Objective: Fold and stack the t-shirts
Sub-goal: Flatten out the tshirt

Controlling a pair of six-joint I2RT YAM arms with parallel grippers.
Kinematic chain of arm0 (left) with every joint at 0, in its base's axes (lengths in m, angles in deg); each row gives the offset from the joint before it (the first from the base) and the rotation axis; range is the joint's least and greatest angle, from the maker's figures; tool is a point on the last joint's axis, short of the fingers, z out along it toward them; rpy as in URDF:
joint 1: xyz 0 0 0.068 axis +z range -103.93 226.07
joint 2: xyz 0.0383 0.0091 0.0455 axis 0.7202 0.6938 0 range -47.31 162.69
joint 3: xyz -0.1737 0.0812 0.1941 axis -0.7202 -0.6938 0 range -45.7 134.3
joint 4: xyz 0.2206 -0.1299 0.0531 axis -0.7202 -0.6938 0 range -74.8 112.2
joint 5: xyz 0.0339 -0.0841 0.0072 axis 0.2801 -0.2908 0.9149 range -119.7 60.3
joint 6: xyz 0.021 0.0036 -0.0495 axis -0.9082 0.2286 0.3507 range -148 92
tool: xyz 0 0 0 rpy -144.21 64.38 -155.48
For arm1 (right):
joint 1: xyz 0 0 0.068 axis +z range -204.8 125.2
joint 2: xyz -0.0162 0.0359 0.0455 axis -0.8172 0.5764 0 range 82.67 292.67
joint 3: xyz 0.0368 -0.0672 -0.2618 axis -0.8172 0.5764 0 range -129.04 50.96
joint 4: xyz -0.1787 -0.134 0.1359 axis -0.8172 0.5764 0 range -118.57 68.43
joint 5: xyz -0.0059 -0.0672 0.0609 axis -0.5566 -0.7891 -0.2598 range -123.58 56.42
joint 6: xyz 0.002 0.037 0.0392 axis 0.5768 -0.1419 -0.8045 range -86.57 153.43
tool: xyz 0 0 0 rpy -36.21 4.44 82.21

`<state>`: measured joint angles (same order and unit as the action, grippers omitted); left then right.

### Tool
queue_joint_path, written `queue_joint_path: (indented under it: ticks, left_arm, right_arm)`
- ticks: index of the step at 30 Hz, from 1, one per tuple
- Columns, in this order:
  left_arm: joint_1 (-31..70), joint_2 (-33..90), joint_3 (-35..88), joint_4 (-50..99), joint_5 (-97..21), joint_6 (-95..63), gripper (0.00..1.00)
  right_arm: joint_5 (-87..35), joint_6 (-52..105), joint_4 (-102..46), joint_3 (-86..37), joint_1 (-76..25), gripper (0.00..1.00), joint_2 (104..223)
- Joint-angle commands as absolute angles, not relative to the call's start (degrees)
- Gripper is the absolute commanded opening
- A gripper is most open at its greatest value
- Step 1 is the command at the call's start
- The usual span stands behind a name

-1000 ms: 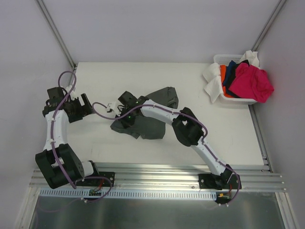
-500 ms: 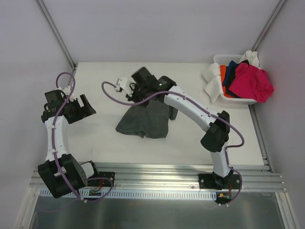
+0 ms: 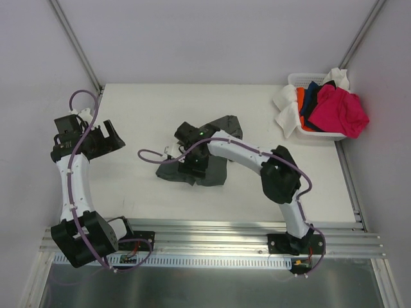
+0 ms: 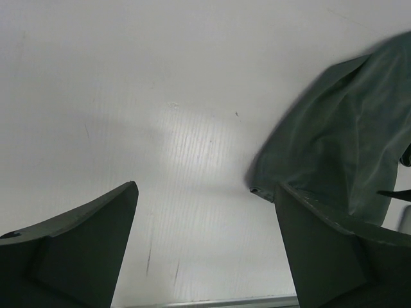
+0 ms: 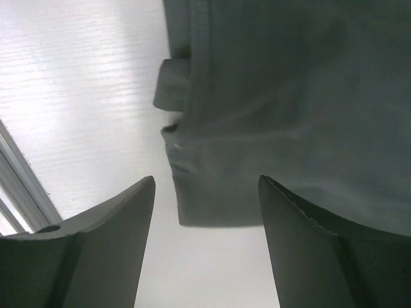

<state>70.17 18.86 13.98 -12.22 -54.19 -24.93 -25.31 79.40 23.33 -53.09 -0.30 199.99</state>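
The grey shirt (image 3: 218,131) lies crumpled at the middle of the table (image 3: 141,102). The right gripper (image 5: 205,218) hangs over its near left part, fingers apart and holding nothing; a hem shows between them. The left gripper (image 4: 205,247) is near the left edge, well apart from the shirt, fingers spread and empty. A pink shirt (image 3: 340,109), white shirt (image 3: 286,115), orange shirt (image 3: 300,101) and navy shirt (image 3: 313,96) fill the basket (image 3: 302,78) at the far right corner.
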Motion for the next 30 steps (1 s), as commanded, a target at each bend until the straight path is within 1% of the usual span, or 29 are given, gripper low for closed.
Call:
queue_joint_path:
  ticks: [1,7,11,14,15,18,23,24,27,29,30]
  left_arm:
    - [70.5,15.54,13.98,-14.63,-52.9,-27.47,0.88]
    - [70.42,12.37,10.73,-16.21,-53.69,-26.95,0.88]
    - [70.5,11.31,10.46,-17.26,-54.04,-26.07,0.88]
    - [70.5,11.05,10.38,-17.44,-54.31,-25.28,0.88]
    - [70.5,10.96,10.29,-17.53,-54.4,-24.66,0.88]
    - [70.5,10.69,10.2,-17.53,-54.83,-23.87,0.88]
    - [70.5,10.43,10.02,-17.53,-54.66,-23.6,0.88]
    - [70.42,10.52,9.85,-17.53,-54.66,-23.52,0.88]
    - [70.5,10.43,9.93,-17.53,-54.66,-23.25,0.88]
    - [70.42,10.34,9.85,-17.44,-54.57,-23.43,0.88]
    - [70.5,10.43,9.67,-17.44,-54.57,-23.43,0.88]
  right_arm:
    - [-26.28,80.27,25.31,-55.03,2.5,0.69,202.18]
    - [-28.65,80.45,25.14,-59.25,4.52,0.69,207.47]
    - [-30.85,80.27,24.0,-59.09,4.96,0.68,208.53]
    - [-33.23,80.45,22.59,-58.21,4.88,0.61,208.88]
    - [-35.06,80.45,22.41,-58.2,4.87,0.53,209.32]
    - [-37.53,80.8,21.8,-58.2,4.88,0.41,209.67]
    - [-40.17,81.32,20.74,-57.06,4.96,0.42,209.23]
    - [-40.35,81.33,20.83,-56.8,4.88,0.38,209.23]
    - [-41.32,82.03,20.91,-56.71,4.52,0.06,207.92]
    - [-42.28,82.64,21.26,-57.76,3.74,0.01,205.02]
    - [-42.63,82.99,21.44,-58.72,3.38,0.01,203.8]
